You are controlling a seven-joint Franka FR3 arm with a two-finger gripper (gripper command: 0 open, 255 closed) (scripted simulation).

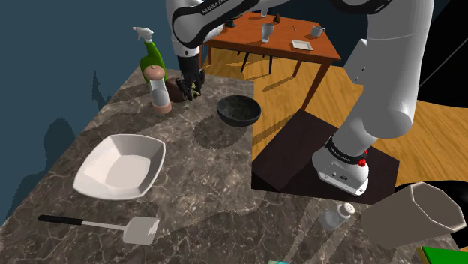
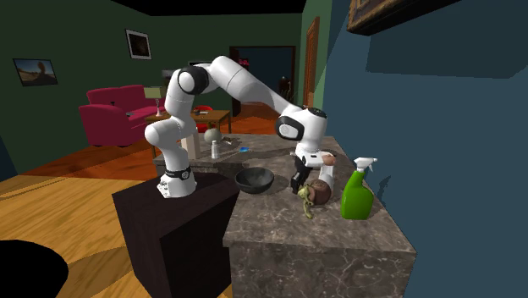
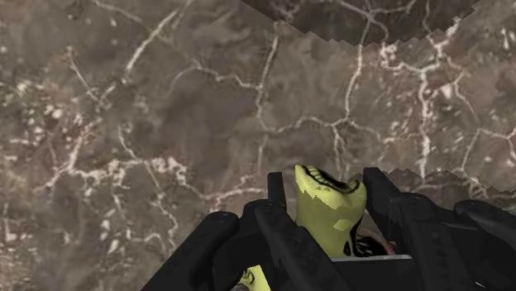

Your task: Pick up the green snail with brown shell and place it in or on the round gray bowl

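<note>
My claw (image 3: 327,188) clamped on the green snail (image 3: 332,217), over the marbled desk (image 3: 149,124), I see the dark round bowl (image 1: 238,111) near, green spray bottle (image 2: 357,193) beside

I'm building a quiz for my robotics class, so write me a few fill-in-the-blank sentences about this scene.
The claw grips the ____.
The dark round bowl is ____.
The spray bottle is coloured ____.
The spatula lies beside a ____ dish.
Missing words: snail, empty, green, white.
</note>
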